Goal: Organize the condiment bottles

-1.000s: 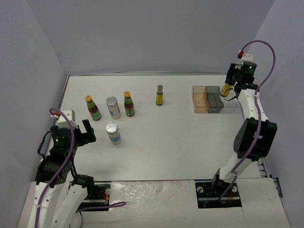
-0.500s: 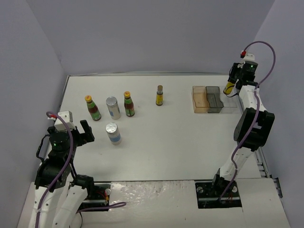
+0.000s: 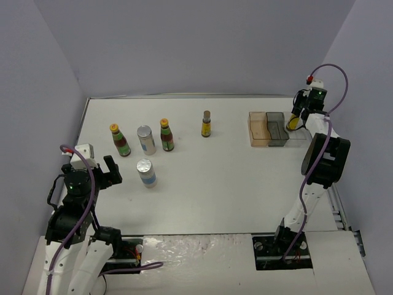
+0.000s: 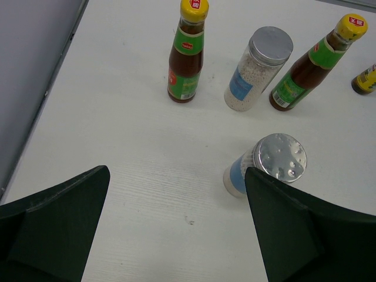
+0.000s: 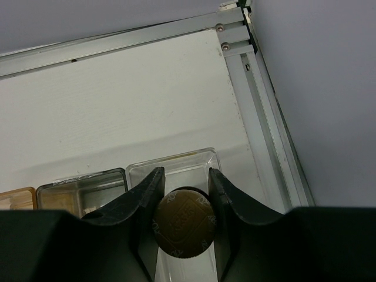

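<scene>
Over clear bin [image 5: 176, 160] | right fingers [image 5: 140, 205] clamp bottle [image 5: 184, 222], mostly hidden | left fingers [image 4: 56, 223] wide, empty

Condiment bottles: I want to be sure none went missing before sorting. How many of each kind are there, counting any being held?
Dark sauce bottles with yellow caps: 2
Silver-topped shakers: 2
Small yellow-labelled bottles: 2, one on the table, one held in the right end effector
Total: 6

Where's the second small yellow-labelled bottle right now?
The bottle is far right in the top view, clamped in the right gripper over the tray's clear compartment.
</scene>
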`<state>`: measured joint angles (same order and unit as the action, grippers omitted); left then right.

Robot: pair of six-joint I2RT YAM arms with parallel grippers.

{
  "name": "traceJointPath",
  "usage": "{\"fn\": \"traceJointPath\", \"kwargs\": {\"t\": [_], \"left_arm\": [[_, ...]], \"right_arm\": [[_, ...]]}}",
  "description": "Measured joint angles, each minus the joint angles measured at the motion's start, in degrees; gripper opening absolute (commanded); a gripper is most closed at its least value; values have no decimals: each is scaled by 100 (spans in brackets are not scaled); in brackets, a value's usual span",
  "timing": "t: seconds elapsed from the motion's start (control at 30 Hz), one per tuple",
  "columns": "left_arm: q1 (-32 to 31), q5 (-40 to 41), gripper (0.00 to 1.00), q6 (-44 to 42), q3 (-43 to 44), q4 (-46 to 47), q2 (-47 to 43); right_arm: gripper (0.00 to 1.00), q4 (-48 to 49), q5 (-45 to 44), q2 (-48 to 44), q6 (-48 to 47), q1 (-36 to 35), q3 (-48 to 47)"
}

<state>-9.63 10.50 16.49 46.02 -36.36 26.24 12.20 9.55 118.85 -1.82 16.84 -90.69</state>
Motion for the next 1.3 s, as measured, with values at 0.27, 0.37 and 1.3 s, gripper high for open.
{"fn": "traceJointPath", "kwargs": {"t": [0.27,0.37,1.3], "left_arm": [[0,-18,97,0,-44,46,0],[0,-20,97,0,-62,47,4],[0,-15,97,0,-64,46,7]], "right_arm": [[44,226,-29,0,-2,2,19],[54,241,-16,0,13,2,19],[96,-260,664,-2051,-180,-2500,320]]}}
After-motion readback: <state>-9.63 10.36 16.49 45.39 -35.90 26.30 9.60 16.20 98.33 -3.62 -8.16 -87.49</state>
